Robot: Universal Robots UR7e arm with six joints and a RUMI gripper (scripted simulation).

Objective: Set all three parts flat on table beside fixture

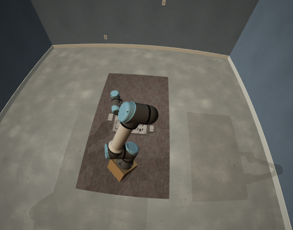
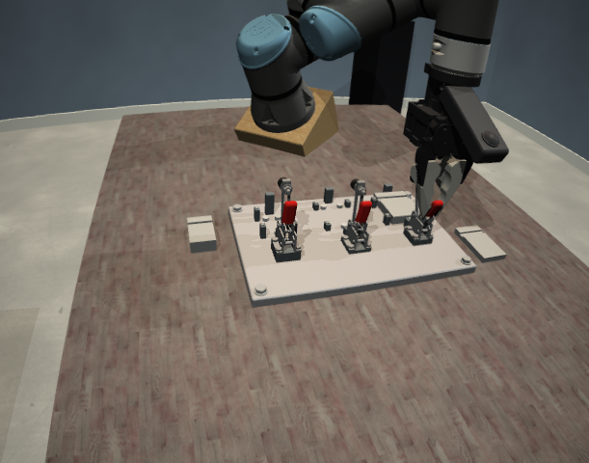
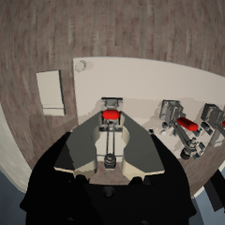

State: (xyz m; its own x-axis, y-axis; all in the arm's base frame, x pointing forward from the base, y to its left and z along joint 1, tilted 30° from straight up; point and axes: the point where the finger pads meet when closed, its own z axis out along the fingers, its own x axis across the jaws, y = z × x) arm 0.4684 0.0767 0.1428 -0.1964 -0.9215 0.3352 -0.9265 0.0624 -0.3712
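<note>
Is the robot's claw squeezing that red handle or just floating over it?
Squeezing it. The end effector is shut on the red clamp handle at the fixture plate's right end; the exterior view shows its fingers on either side of it.

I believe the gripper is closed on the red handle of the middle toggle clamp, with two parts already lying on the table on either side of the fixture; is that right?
Not quite: the gripper is closed on the red handle of the end clamp, the one nearest the flat part, not the middle clamp. The exterior view shows this. The rest holds: two parts, with the other part opposite, lie on either side of the fixture.
</note>
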